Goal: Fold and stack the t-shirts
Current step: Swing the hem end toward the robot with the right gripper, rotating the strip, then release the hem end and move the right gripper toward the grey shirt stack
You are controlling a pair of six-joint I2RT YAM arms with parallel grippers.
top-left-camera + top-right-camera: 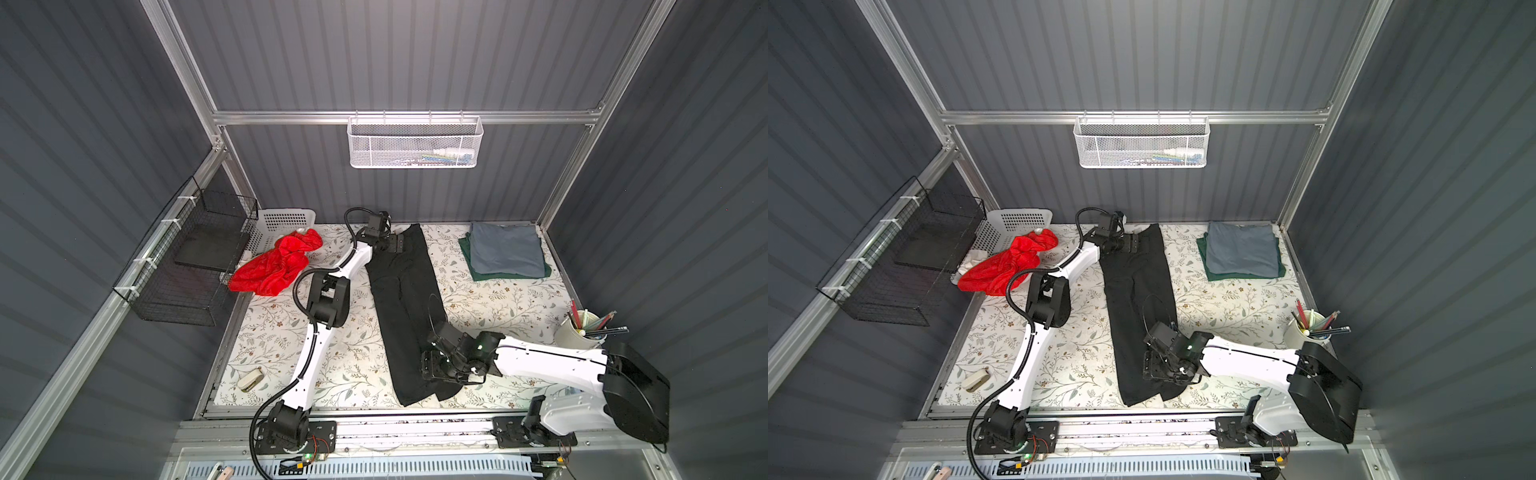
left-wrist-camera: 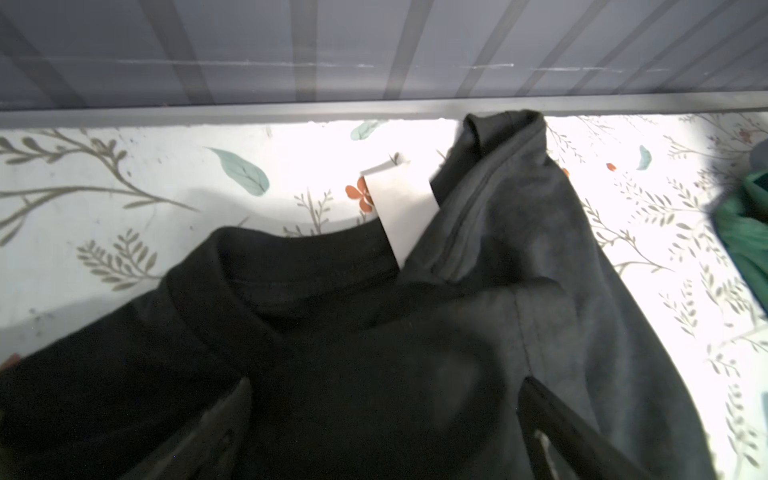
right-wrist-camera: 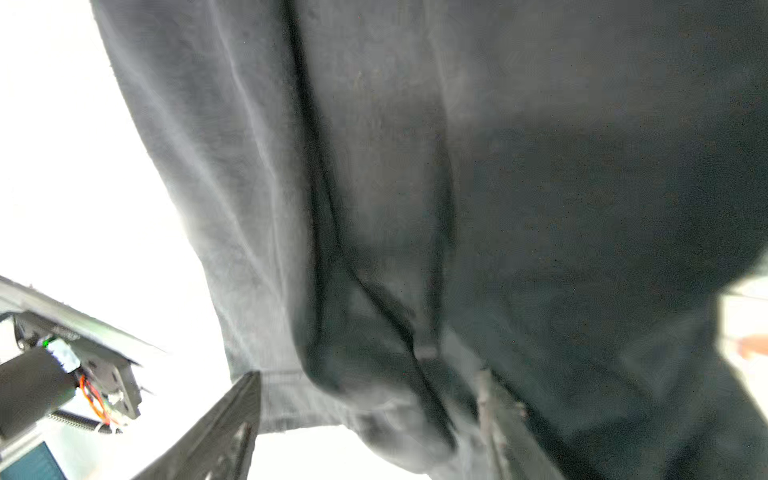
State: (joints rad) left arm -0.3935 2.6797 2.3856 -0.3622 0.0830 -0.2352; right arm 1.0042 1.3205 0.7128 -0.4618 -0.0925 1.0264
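The large black t-shirt (image 1: 401,307) (image 1: 1138,307) lies as a long narrow strip down the middle of the table. My left gripper (image 1: 392,243) (image 2: 386,419) stands open over its collar end, where a white tag (image 2: 399,208) sticks out. At the near end my right gripper (image 1: 430,365) (image 3: 370,407) is open, its fingers (image 3: 245,399) on either side of a fold of the black cloth. The red t-shirt (image 1: 274,264) (image 1: 1005,266) lies crumpled at the far left. The folded slate blue-grey t-shirt (image 1: 507,249) rests on the folded dark green one (image 1: 468,251) at the far right.
A white perforated basket (image 1: 282,224) lies behind the red shirt, beside a black wire basket (image 1: 195,257) on the left wall. A cup of pencils (image 1: 582,330) stands at the right edge, and a small beige stapler-like object (image 1: 251,379) lies near the front left.
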